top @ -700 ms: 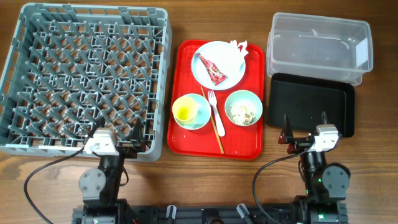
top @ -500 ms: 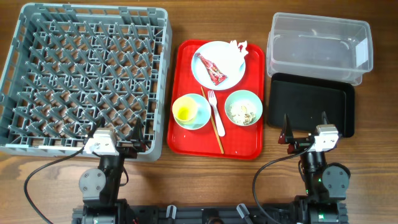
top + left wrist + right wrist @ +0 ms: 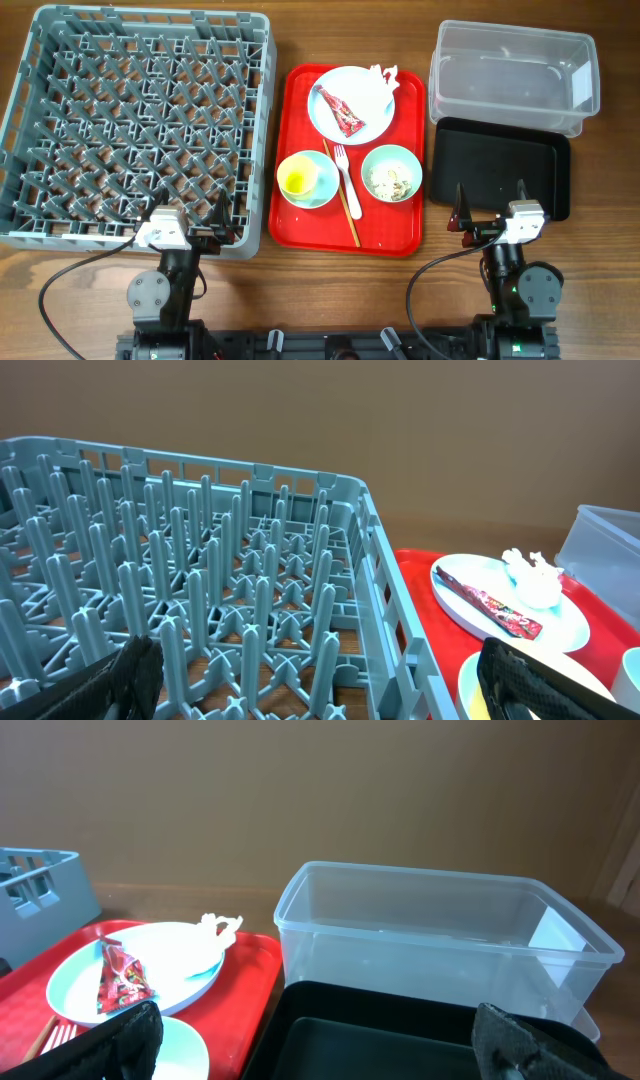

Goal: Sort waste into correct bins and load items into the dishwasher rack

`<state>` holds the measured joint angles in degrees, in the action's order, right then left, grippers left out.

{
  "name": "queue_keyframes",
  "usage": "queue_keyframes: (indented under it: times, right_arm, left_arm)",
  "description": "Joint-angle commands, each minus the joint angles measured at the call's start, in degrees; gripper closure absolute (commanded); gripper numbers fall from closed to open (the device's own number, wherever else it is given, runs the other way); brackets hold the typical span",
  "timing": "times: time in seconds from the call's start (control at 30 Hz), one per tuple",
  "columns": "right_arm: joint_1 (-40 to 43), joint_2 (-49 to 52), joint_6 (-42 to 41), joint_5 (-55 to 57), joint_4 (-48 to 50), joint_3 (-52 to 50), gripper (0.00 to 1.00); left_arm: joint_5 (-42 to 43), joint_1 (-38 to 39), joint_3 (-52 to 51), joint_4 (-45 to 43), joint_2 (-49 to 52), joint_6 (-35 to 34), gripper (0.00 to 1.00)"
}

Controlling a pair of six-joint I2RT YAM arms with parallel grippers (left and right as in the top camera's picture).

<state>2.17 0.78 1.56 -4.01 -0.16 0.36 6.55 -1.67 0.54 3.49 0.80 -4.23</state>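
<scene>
My left gripper and right gripper hover, jaws apart; grey plastic peg rack, clear plastic tub and shallow black tray all empty. I judge nothing done.

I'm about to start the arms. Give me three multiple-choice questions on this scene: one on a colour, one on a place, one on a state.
1. What colour is the cup on the saucer?
A) white
B) yellow
C) blue

2. Where does the red wrapper lie?
A) on the large plate
B) in the cup
C) on the saucer

3. How do the left gripper and the right gripper stand?
A) both shut
B) one shut on the wrapper
C) both open, holding nothing

Key: 1 B, the cup is plainly yellow. 2 A, the wrapper lies across the plate. 3 C, each wrist view shows the fingers spread wide with nothing gripped.
</scene>
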Motion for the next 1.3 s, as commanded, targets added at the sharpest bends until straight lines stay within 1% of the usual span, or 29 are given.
queue_keyframes:
  times: [0.0,0.97,1.27]
  right_arm:
    - [-0.1,-0.2,-0.5,0.2,0.2,-0.1,0.0]
    - [-0.1,-0.2,0.1,0.2,0.3,-0.1,0.0]
    - [-0.1,-0.2,-0.9,0.4,0.3,-0.1,0.0]
  left_arm:
    - [0.9,-0.4,-0.2,0.2,-0.4,-0.7,0.0]
    - [0.9,-0.4,-0.2,0.2,-0.4,-0.7,0.0]
    - [0.8,-0.4,-0.2,0.2,-0.4,-0.7,0.0]
